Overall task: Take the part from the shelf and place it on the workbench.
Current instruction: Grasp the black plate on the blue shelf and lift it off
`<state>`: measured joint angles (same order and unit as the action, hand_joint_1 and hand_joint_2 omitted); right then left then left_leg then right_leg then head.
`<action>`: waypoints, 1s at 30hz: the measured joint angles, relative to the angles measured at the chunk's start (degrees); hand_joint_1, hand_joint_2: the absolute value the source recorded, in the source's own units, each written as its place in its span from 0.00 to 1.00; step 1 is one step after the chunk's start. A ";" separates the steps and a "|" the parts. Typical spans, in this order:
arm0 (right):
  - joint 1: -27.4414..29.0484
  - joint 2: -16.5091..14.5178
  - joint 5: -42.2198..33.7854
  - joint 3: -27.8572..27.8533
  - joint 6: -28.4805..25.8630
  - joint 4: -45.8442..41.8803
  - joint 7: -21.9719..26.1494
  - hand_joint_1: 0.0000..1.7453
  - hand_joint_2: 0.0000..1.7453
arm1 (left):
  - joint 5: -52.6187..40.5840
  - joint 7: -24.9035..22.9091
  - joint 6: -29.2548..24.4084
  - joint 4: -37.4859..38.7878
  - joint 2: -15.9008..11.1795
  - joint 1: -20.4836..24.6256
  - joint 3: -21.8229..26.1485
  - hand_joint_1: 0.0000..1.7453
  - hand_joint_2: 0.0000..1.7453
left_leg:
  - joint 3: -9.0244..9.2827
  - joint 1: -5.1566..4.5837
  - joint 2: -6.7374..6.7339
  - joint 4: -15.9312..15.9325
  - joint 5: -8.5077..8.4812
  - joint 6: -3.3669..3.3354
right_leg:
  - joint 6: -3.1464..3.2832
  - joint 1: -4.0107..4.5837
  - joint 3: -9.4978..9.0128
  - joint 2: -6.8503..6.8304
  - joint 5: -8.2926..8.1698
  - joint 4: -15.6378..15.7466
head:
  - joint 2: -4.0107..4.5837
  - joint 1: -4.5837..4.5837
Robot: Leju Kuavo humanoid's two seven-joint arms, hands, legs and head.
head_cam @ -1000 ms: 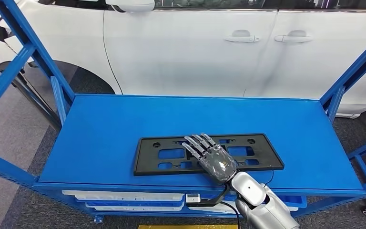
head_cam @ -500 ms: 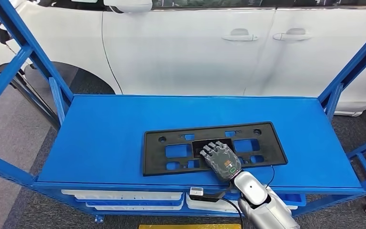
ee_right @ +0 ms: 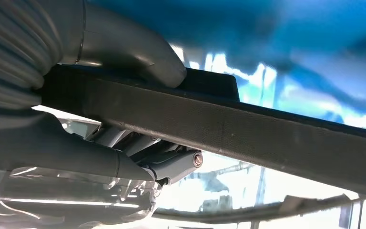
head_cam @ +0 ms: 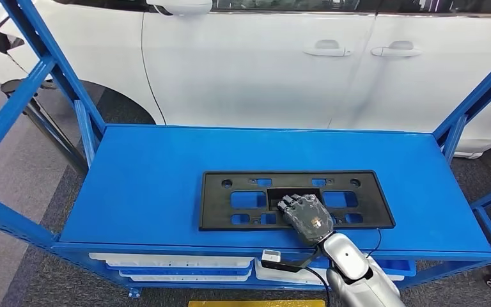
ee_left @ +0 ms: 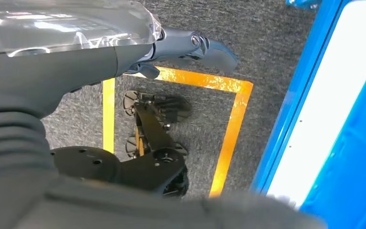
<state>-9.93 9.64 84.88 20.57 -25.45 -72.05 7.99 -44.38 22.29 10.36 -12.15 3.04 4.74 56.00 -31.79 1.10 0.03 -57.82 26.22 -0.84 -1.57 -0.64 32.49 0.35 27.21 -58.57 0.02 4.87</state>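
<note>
One black part flat on blue shelf, near front edge, right of centre. Right hand clamped on part's front rim; right wrist view: thumb one side, fingers other. Left hand over floor, grasp indeterminate. Bare shelf all round.

Head view bright, even, sharp; right wrist view blurred, glare patches.
</note>
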 joint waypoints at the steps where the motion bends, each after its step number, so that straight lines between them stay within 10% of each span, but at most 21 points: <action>1: 0.65 0.00 -1.78 -0.45 -0.93 -1.25 1.00 1.00 1.00 | -0.05 -0.14 0.10 0.00 -0.01 0.08 -0.01 0.00 1.00 | 0.01 0.01 -0.07 0.20 -0.15 -0.37 | -0.20 -0.07 1.01 -0.01 1.33 -2.09 | 0.00 -0.01; 4: 2.64 0.00 -13.81 -1.79 -5.35 -6.15 7.75 1.00 1.00 | -0.19 -0.28 0.85 0.00 -0.01 0.42 -0.03 0.00 1.00 | -0.18 -0.29 -0.19 0.25 -0.21 -0.96 | -0.38 -0.09 6.67 -0.04 6.41 -13.38 | 0.00 -0.01; 6: 3.85 0.01 -28.95 -2.39 -8.19 -10.75 16.59 1.00 1.00 | -0.19 -0.25 1.38 0.00 0.03 0.63 -0.03 0.00 1.00 | -0.09 -0.54 -0.16 0.22 -0.12 -1.08 | -0.23 -0.07 8.16 -0.04 6.13 -15.94 | 0.00 -0.01; 10: 4.18 -0.22 -58.05 -2.03 -8.03 -21.73 29.05 1.00 1.00 | -0.21 -1.17 1.47 0.00 0.39 1.17 -0.03 0.00 1.00 | 0.39 -0.85 -0.04 0.13 0.20 -0.84 | 0.84 0.20 2.35 0.02 -0.81 -3.16 | 0.00 0.00; 17: -1.07 -0.62 -73.08 6.29 -5.18 -42.12 29.30 1.00 1.00 | 0.31 0.10 1.44 0.00 0.69 2.62 -0.02 0.00 1.00 | -0.85 -1.15 -0.02 -2.12 1.94 0.99 | 2.36 0.08 1.14 -0.24 -1.95 0.91 | 0.00 0.01; 22: -4.01 0.51 -85.70 10.27 19.88 -51.40 29.30 1.00 1.00 | 2.02 1.64 1.64 0.00 1.05 2.50 0.39 0.00 1.00 | -7.59 -0.51 -0.02 -16.79 7.90 1.94 | 3.06 0.39 0.88 -0.65 -1.95 0.97 | 0.00 0.01; 25: -3.71 0.78 -93.07 8.37 41.96 -50.02 29.30 1.00 1.00 | 2.37 1.98 0.98 0.00 1.08 2.32 0.75 0.00 1.00 | -3.37 -0.49 -0.05 -7.54 2.59 1.65 | 2.99 0.46 0.81 -0.71 -1.95 0.78 | 0.00 0.01; 27: -3.67 0.95 -93.89 7.06 47.15 -47.43 29.30 1.00 1.00 | 2.37 1.93 0.14 0.00 1.07 2.27 1.04 0.00 1.00 | -0.69 -0.72 0.01 -1.35 0.27 1.13 | 2.58 0.64 1.03 -0.72 -2.01 0.51 | 0.00 0.01; 30: -3.61 1.03 -92.46 6.08 48.48 -44.08 29.30 1.00 1.00 | 2.36 1.63 -0.77 0.00 1.01 1.94 1.44 0.00 1.00 | -0.61 -0.91 0.24 -0.12 -0.56 0.16 | 1.58 0.70 1.48 -0.79 -2.40 0.43 | 0.00 0.01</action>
<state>-13.54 10.67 -7.58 26.65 23.03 -116.13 37.29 -42.02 23.92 9.58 -12.15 4.05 6.69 57.45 -32.40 0.20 0.28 -57.94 25.66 -0.68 0.01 0.06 33.97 -0.44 24.81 -58.14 0.02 4.87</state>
